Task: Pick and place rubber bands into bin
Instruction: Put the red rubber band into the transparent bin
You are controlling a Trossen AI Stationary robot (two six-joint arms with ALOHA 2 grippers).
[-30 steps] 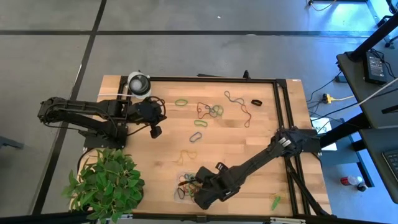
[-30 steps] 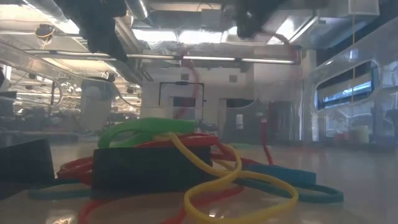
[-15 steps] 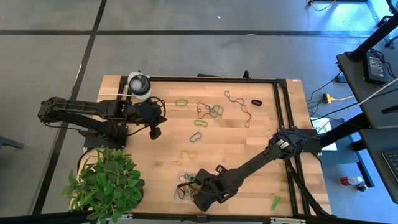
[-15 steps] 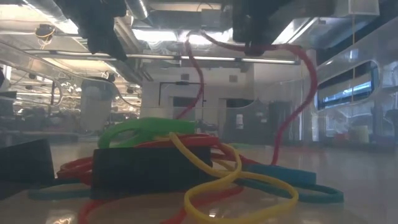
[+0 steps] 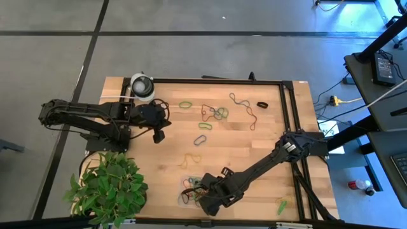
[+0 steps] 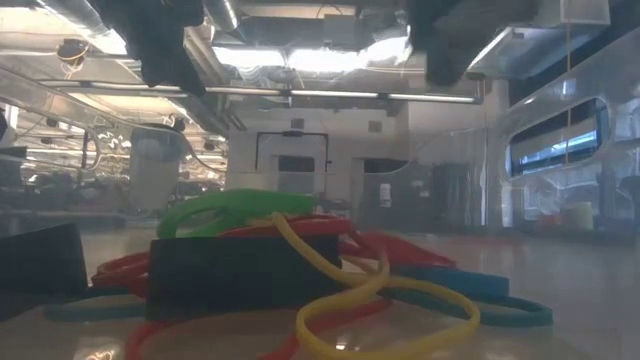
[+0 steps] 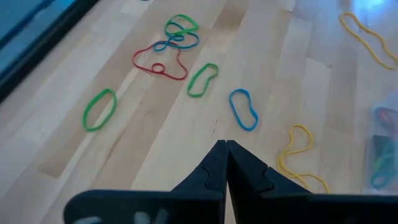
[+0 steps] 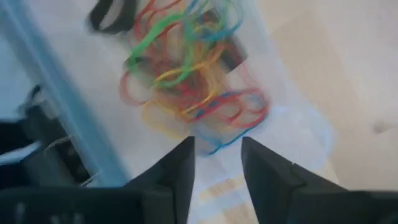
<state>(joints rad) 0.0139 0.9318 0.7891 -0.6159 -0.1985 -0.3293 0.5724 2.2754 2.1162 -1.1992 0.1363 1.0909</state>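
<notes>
Rubber bands lie in two groups on the wooden tabletop (image 5: 254,152), which carries everything here and is framed along its far and right edges by black rails. Beside its near left corner stands a leafy green plant (image 5: 107,189), and at the far left corner a round white-and-grey object (image 5: 142,85). The left arm stretches along the left side, its left hand (image 7: 225,163) pinched fully shut and holding nothing, hanging above bare wood. Ahead of that hand the loose bands are scattered: a green loop (image 7: 99,109), a red loop (image 7: 159,62) tangled with a blue and a green one, another green loop (image 7: 203,79), a blue loop (image 7: 243,109) and a yellow band (image 7: 297,154) nearest its fingertips, none of them touching it. The right arm reaches from the right edge to the near middle of the tabletop, where the clear bin (image 5: 191,190) sits. The right hand (image 8: 216,163) hovers just above the bin with its fingers parted and nothing between them. Directly below and ahead of it, inside the bin, a heap of rubber bands (image 8: 189,68) in red, green, yellow and blue is piled, seen close up in the low view (image 6: 300,270). One more green band (image 5: 281,206) lies apart near the right front corner.
</notes>
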